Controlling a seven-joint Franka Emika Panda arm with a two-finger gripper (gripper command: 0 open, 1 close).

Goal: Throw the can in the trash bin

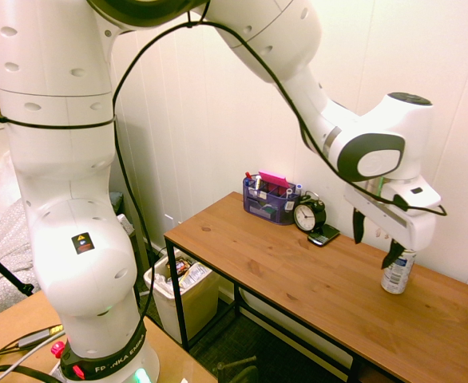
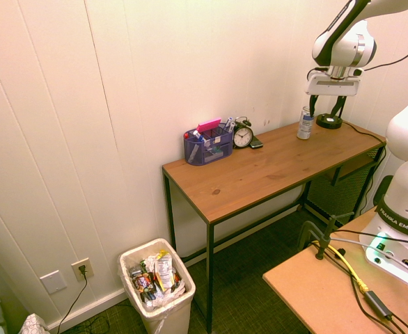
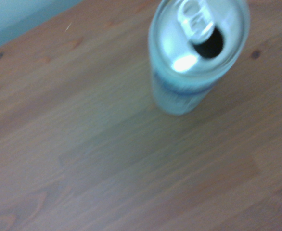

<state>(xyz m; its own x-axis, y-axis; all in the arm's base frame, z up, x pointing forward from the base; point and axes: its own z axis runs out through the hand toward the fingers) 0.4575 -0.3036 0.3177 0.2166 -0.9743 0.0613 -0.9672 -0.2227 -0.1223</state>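
The approach to the drink can (image 1: 395, 277) seems in hand; the next move likely calls for centring over it, then lowering. The gripper (image 2: 326, 114) has its jaws spread wide with nothing between them. The can stands upright on the wooden desk (image 2: 260, 165), well apart from the trash bin (image 2: 169, 314) on the floor.

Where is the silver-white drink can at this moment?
In the second exterior view, the silver-white metal drink can stands upright on the brown wooden desk, just left of the round black lamp base.
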